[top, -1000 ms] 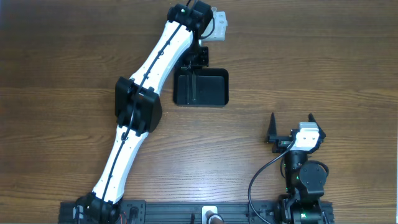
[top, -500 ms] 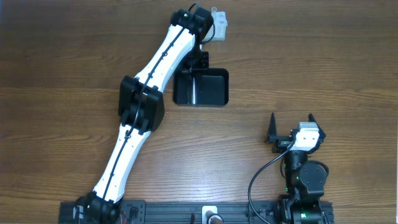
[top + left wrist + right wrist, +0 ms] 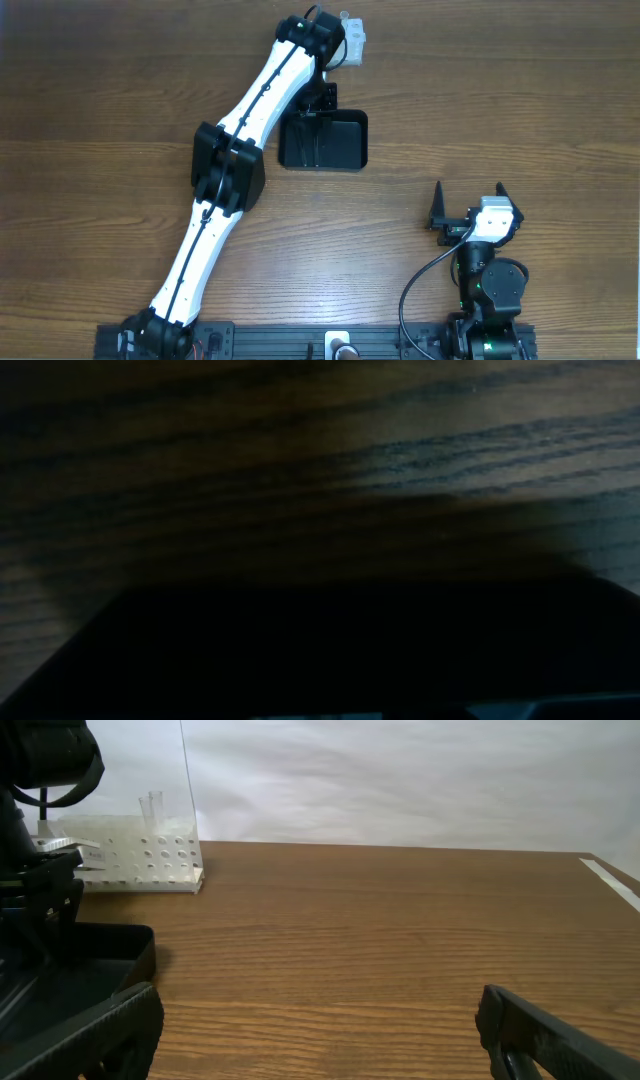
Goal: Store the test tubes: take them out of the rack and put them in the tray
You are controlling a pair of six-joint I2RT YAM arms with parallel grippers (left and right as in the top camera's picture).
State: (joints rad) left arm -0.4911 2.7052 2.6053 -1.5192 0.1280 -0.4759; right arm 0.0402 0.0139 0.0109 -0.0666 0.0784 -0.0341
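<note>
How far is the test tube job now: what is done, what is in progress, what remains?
Done: a thin shape, seemingly stored already, lies in the black tray. In hand: the left gripper is low at the tray; whether it holds anything is hidden. Left: tubes stand in the clear rack. The right gripper is open, near its base, away from both.

**Wooden table: surface and contents**

Table [image 3: 520,100]: brown wood grain running side to side, filling the top view.
- Item 1: black tray [image 3: 350,140], rectangular and shallow, upper centre of the frame.
- Item 2: clear rack [image 3: 356,42] with rows of holes, at the top edge, just above the tray and apart from it.
- Item 3: black rail [image 3: 260,335] along the bottom edge.
- Item 4: pale strip [image 3: 610,880], flat on the wood at the far right of the right wrist view.
</note>
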